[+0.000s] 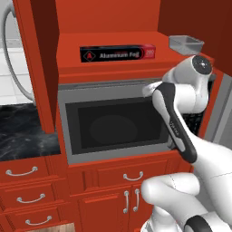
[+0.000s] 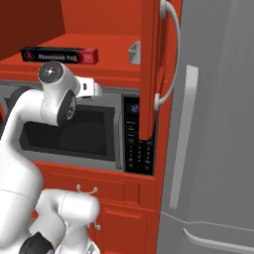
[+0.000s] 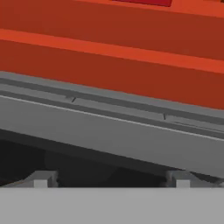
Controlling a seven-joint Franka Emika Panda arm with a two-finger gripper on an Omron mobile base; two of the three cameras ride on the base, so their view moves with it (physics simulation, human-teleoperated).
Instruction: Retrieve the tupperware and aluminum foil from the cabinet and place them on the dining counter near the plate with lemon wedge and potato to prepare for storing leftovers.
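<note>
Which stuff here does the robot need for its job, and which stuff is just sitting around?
Needed for the job:
aluminum foil, on the shelf
tupperware, on the same shelf
cabinet, door open
gripper, empty

Just around:
microwave
fridge
drawers

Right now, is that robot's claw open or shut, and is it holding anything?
Gripper: open and holding nothing; in the hand view its two fingertips stand wide apart, facing the microwave's top edge below the cabinet shelf.
</note>
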